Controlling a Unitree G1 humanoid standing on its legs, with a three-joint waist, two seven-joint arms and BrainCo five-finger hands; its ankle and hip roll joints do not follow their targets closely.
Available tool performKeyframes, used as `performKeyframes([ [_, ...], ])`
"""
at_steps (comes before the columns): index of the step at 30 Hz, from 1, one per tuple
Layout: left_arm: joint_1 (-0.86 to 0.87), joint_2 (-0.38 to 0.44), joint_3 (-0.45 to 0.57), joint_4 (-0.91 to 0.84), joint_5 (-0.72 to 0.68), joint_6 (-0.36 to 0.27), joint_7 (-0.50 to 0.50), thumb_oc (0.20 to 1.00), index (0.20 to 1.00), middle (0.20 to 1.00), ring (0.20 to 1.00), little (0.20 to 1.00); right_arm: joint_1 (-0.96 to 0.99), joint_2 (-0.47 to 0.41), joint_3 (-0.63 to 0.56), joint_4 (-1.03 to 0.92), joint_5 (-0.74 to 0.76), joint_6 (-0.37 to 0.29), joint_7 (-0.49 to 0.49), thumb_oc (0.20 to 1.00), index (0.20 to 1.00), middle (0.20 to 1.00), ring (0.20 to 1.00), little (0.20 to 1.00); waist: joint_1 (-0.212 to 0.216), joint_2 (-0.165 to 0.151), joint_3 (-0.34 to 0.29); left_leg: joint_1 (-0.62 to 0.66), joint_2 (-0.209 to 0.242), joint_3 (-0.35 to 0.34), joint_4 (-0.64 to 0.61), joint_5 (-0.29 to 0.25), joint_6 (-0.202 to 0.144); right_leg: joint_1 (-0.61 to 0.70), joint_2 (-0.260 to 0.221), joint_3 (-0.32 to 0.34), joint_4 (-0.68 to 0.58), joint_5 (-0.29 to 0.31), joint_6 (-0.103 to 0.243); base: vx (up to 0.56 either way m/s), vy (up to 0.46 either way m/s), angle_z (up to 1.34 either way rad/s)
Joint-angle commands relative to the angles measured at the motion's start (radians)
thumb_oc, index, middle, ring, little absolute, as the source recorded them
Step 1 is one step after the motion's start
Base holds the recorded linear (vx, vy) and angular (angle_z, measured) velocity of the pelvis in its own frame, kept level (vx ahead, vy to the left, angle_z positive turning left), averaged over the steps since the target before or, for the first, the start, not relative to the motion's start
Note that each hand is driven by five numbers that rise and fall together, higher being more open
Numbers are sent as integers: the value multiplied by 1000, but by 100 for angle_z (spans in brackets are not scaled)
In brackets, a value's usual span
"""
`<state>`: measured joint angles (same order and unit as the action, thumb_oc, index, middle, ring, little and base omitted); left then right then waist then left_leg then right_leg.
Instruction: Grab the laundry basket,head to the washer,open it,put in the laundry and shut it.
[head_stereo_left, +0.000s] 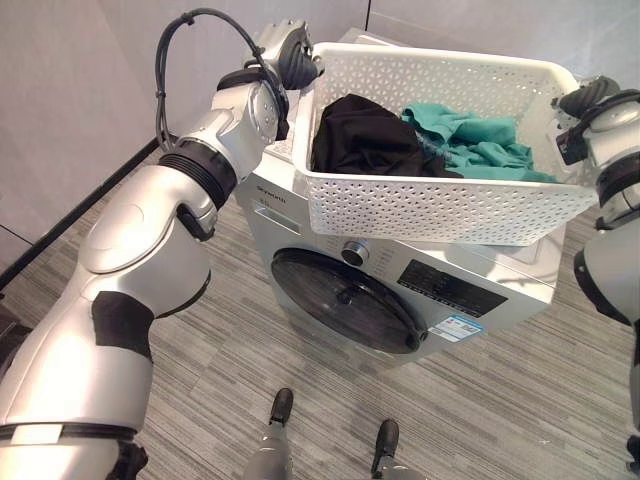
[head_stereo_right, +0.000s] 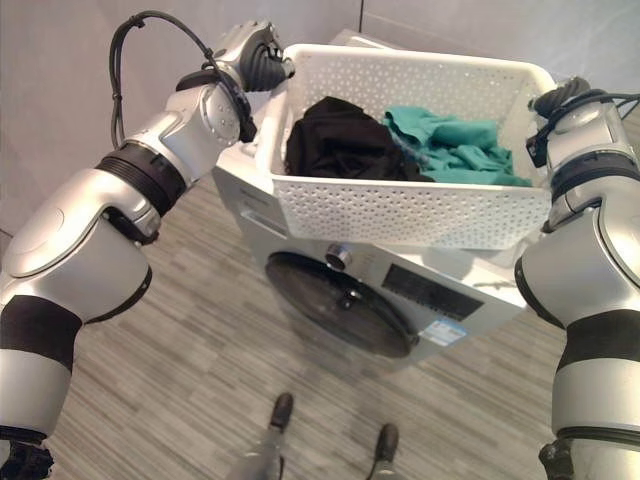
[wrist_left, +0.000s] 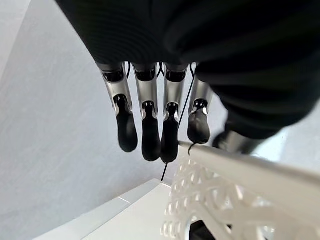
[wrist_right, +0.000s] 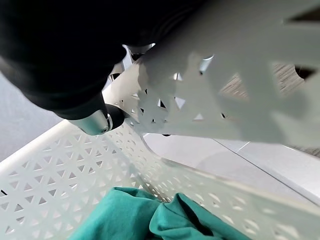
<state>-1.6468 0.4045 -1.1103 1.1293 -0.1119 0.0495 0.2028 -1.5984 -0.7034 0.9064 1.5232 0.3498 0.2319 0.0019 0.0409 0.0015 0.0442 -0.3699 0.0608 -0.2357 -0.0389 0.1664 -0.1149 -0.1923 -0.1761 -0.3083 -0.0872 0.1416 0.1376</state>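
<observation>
Small print on washer (head_stereo_left: 400, 290) front, sticker (head_stereo_left: 460, 328) and control panel (head_stereo_left: 445, 287): too small to read.

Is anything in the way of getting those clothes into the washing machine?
Yes. The washer's round door is closed, and the white laundry basket with the black clothes and teal clothes sits over the washer's top, at its front edge, directly above that door.

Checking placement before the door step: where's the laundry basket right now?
In the eye views, the laundry basket sits on top of the washer, above its closed door, between the left hand and right hand.
</observation>
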Motion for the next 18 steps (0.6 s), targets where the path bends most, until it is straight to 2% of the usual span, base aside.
performKeyframes([
  [1,-246,-210,16,35,-22,-132,19,1000,1000,1000,1000,1000,-211,54,-16,31,86,-100,-24,1000,1000,1000,1000,1000,29,-14,144,85,1,87,-48,-63,20,71,-62,64,0,-60,65,0,0,0],
  [18,-248,-187,38,33,-9,-151,67,1000,1000,1000,1000,1000,-179,62,-30,34,75,-111,-33,1000,1000,1000,1000,1000,41,-20,108,142,20,81,-48,-78,11,133,-54,44,0,-81,62,2,-2,0],
])
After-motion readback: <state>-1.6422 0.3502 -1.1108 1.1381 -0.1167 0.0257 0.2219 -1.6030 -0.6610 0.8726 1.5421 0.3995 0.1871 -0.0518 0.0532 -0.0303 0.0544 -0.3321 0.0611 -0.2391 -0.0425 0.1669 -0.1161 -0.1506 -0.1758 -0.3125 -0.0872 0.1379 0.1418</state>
